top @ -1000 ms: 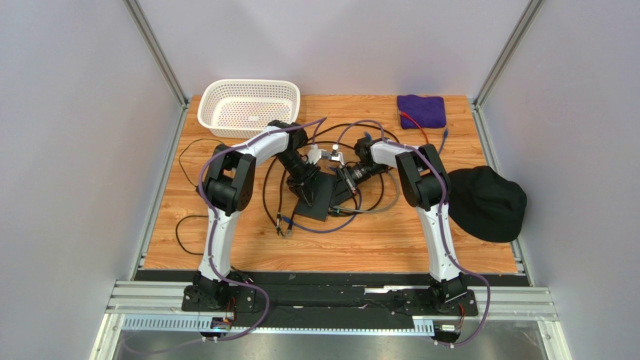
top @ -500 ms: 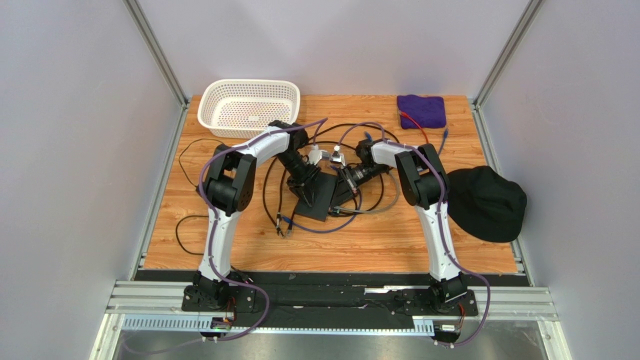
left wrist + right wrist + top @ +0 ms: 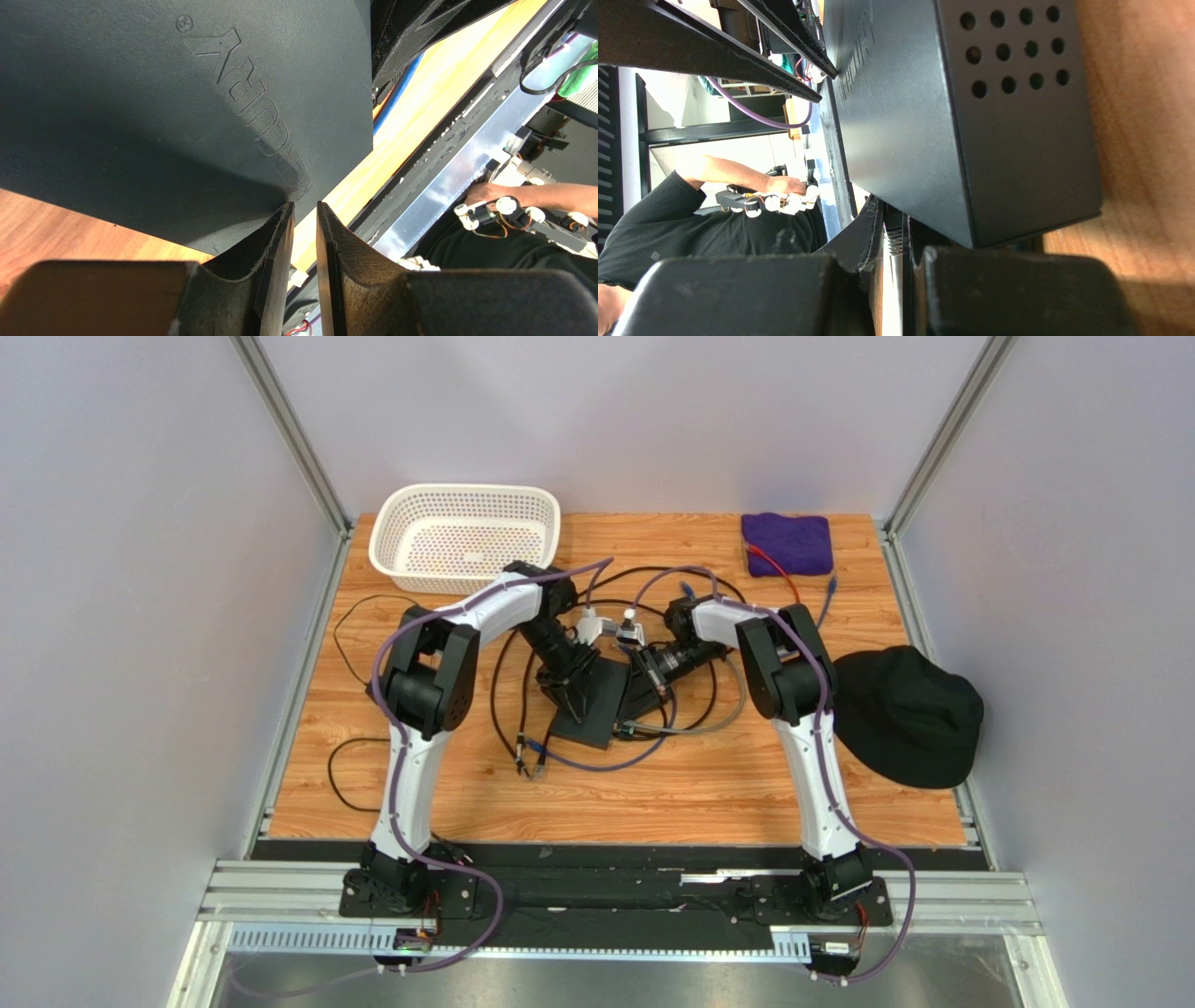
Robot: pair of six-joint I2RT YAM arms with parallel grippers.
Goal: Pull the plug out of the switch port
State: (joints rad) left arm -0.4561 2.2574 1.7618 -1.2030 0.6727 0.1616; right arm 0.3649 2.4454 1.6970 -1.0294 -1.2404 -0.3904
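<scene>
The switch [image 3: 596, 711] is a flat matte-black box lying at an angle in the middle of the table. In the left wrist view its embossed top [image 3: 175, 105] fills the upper left of the frame. My left gripper [image 3: 303, 206] stands with its tips against the switch's near edge, a narrow gap between the fingers and nothing in it; from above its tips are over the box's near left corner. In the right wrist view the switch's vented end [image 3: 962, 119] is close. My right gripper [image 3: 894, 224] is shut on the plug [image 3: 892, 245], a ribbed grey boot at the switch's port edge.
A white basket [image 3: 463, 535] stands at the back left, a purple cloth [image 3: 787, 542] at the back right and a black cap [image 3: 905, 714] at the right edge. Black cables [image 3: 519, 714] loop around the switch. Small white wrist cameras sit just behind the grippers.
The right gripper's jaws have closed onto the plug. Both arms and the switch have stayed almost where they were.
</scene>
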